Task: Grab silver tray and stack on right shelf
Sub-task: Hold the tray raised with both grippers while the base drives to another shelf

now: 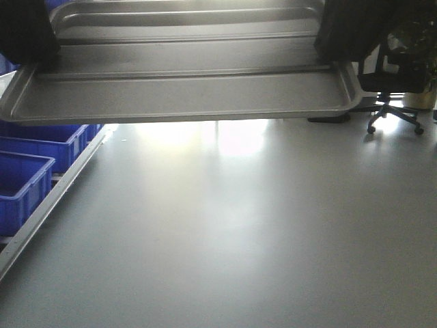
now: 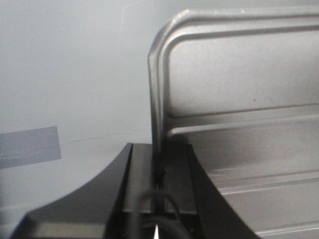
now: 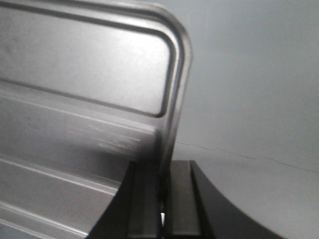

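The silver tray hangs in the air across the top of the front view, ridged floor showing, long rim toward the camera. My left gripper is shut on its left short rim. My right gripper is shut on its right short rim. In the left wrist view the black pads of the gripper pinch the rim near a rounded corner of the tray. In the right wrist view the gripper pinches the opposite rim of the tray. The right shelf is out of view.
Blue bins sit on a rack with a steel front rail at the left. A black office chair stands at the back right. Grey floor lies ahead, with a blue tape patch below the left gripper.
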`<state>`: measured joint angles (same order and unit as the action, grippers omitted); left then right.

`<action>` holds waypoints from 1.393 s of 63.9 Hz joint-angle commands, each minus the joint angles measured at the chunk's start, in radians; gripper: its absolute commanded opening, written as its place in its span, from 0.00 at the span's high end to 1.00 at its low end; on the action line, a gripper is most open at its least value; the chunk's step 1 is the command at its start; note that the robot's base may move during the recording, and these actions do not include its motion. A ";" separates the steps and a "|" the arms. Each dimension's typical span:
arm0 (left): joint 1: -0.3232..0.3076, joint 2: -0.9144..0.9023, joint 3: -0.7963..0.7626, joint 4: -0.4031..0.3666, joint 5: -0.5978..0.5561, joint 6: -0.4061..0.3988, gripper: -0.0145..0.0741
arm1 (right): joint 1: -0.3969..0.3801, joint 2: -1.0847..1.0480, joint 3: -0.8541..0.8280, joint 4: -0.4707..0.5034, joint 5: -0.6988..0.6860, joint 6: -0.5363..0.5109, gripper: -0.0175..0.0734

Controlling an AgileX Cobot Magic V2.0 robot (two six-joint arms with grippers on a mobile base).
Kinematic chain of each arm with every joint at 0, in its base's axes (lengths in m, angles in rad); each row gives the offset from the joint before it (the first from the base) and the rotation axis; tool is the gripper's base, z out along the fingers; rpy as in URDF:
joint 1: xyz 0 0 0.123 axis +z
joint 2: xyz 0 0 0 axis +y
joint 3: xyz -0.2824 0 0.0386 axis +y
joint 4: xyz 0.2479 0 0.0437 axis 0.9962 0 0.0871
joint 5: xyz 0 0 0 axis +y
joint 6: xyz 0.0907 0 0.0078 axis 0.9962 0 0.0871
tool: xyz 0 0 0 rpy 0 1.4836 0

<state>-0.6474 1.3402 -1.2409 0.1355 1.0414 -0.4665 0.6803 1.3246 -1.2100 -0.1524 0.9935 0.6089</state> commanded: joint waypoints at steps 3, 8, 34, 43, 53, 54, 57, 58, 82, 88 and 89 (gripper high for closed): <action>-0.011 -0.028 -0.032 0.030 -0.019 0.018 0.94 | 0.000 -0.033 -0.030 -0.037 -0.048 -0.023 0.74; -0.011 -0.028 -0.032 0.030 -0.019 0.018 0.94 | 0.000 -0.033 -0.030 -0.037 -0.048 -0.023 0.74; -0.011 -0.028 -0.032 0.030 -0.019 0.018 0.94 | 0.000 -0.033 -0.030 -0.037 -0.048 -0.023 0.74; -0.011 -0.028 -0.032 0.030 -0.019 0.018 0.94 | 0.000 -0.033 -0.030 -0.037 -0.048 -0.023 0.74; -0.011 -0.028 -0.032 0.030 -0.019 0.018 0.94 | 0.000 -0.033 -0.030 -0.037 -0.048 -0.023 0.74; -0.011 -0.028 -0.032 0.030 -0.019 0.018 0.94 | 0.000 -0.033 -0.030 -0.037 -0.048 -0.023 0.74; -0.011 -0.028 -0.032 0.030 -0.019 0.018 0.94 | 0.000 -0.033 -0.030 -0.037 -0.048 -0.023 0.74; -0.011 -0.028 -0.032 0.030 -0.019 0.018 0.94 | 0.000 -0.033 -0.030 -0.037 -0.048 -0.023 0.74; -0.011 -0.028 -0.032 0.022 -0.019 0.018 0.94 | 0.000 -0.033 -0.030 -0.037 -0.048 -0.023 0.74; -0.011 -0.028 -0.032 0.022 -0.019 0.018 0.94 | 0.000 -0.033 -0.030 -0.037 -0.048 -0.023 0.74; -0.011 -0.028 -0.032 0.022 -0.019 0.018 0.94 | 0.000 -0.033 -0.030 -0.037 -0.048 -0.023 0.74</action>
<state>-0.6474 1.3406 -1.2409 0.1335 1.0414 -0.4665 0.6803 1.3246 -1.2100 -0.1508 0.9935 0.6089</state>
